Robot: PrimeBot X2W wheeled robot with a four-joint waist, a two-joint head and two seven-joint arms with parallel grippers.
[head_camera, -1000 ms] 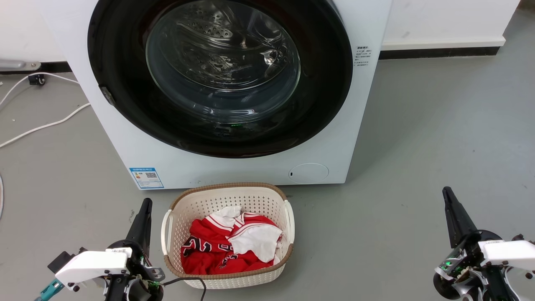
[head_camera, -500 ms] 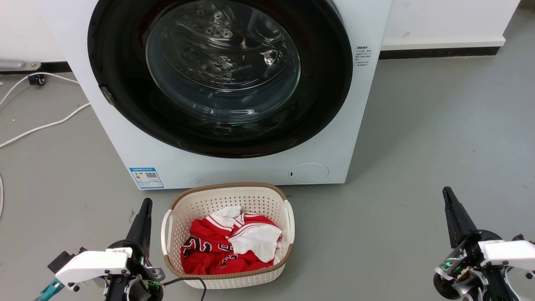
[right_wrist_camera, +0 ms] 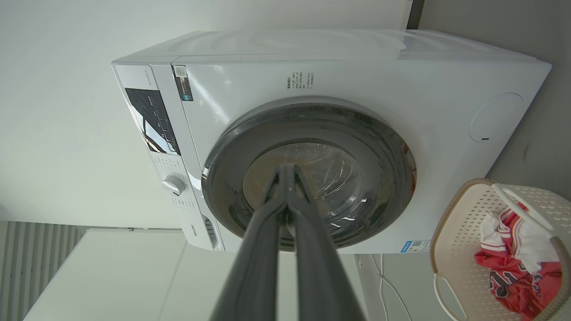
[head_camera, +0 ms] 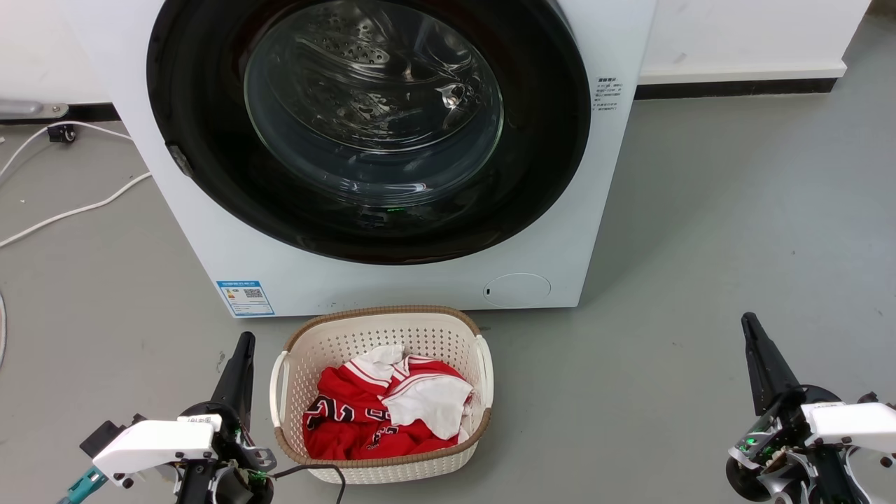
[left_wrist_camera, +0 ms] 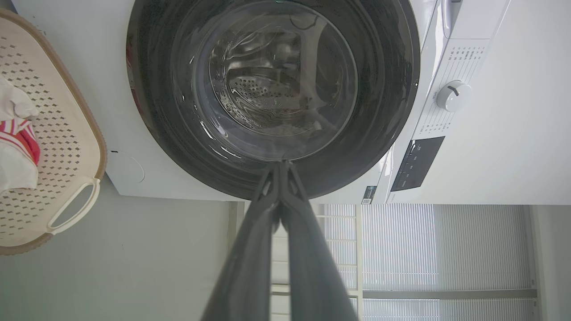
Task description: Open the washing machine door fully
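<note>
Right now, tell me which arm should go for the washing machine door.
Right, probably. The grey fitting on the left rim of the washing machine door looks like its hinge, so the free edge faces the right gripper. The left gripper sits beside the basket. Both are shut.

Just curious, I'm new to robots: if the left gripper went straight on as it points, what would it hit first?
Probably the washing machine door: the left gripper aims at its black rim, though depth is unclear.

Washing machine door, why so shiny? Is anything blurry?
Head view: washing machine door sharp, pale reflections streaking its glass. Left wrist view: the left gripper looks soft, out of focus. Right wrist view: glare greys the door's black ring.
</note>
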